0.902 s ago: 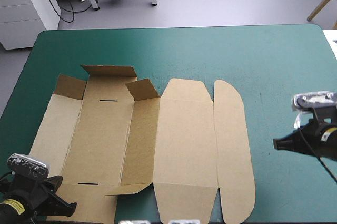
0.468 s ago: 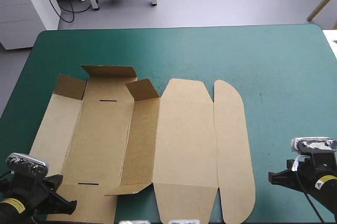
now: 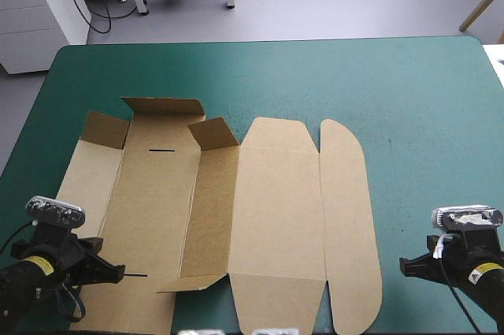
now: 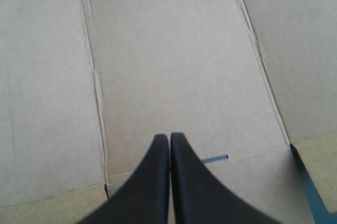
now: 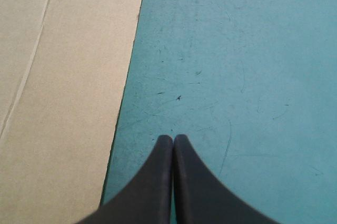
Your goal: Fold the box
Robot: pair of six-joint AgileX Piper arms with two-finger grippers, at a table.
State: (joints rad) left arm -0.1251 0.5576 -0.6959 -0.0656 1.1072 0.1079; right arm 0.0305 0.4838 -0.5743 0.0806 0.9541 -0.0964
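Over the near-left corner of the box (image 3: 276, 209), left gripper (image 3: 116, 274), not touching.

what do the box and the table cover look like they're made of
The box: brown board, probably cardboard, matte; scored crease lines and cut slots show in the sheet. The teal-green cover: seems a smooth mat, perhaps rubber or vinyl, dull finish; fine scratches mark it in the right wrist view.

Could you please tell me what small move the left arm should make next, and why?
Probably open the left gripper and ease it toward the near-left side of the box to start raising a wall. Its fingers are shut over the brown board beside the slot, gripping nothing, and the board around them lies flat.
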